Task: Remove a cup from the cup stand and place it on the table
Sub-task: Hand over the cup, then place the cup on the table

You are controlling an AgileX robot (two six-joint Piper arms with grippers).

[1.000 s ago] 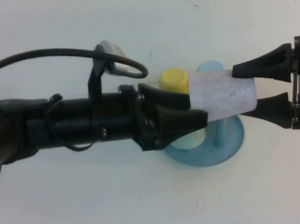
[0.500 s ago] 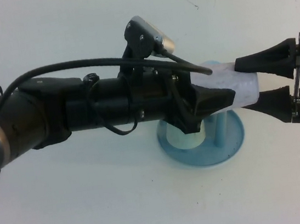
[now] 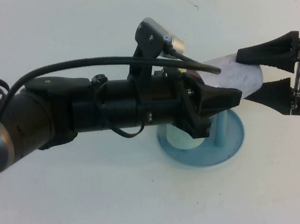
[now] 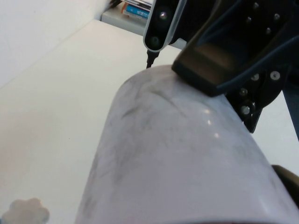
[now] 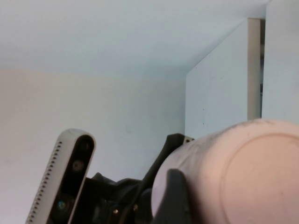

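Note:
The pale pink speckled cup (image 3: 246, 72) lies on its side in the air above the blue cup stand (image 3: 232, 141), between my two grippers. My right gripper (image 3: 245, 76) comes in from the right and is wide open around the cup's closed end, one finger (image 4: 212, 65) flat on its wall and another (image 5: 175, 196) on its side. My left gripper (image 3: 221, 95) reaches in from the left and covers the cup's other end. The cup fills the left wrist view (image 4: 177, 158) and shows end-on in the right wrist view (image 5: 247, 172).
A blue peg (image 3: 220, 130) and a sliver of the mint green cup (image 3: 168, 136) show on the stand under my left arm. The yellow cup is nearly hidden. The white table (image 3: 96, 207) stretches all around the stand.
My left arm has pushed well to the right along the cup and rolled, now hiding nearly all of the yellow cup and part of the pink cup. The cup and right gripper shifted slightly right and up.

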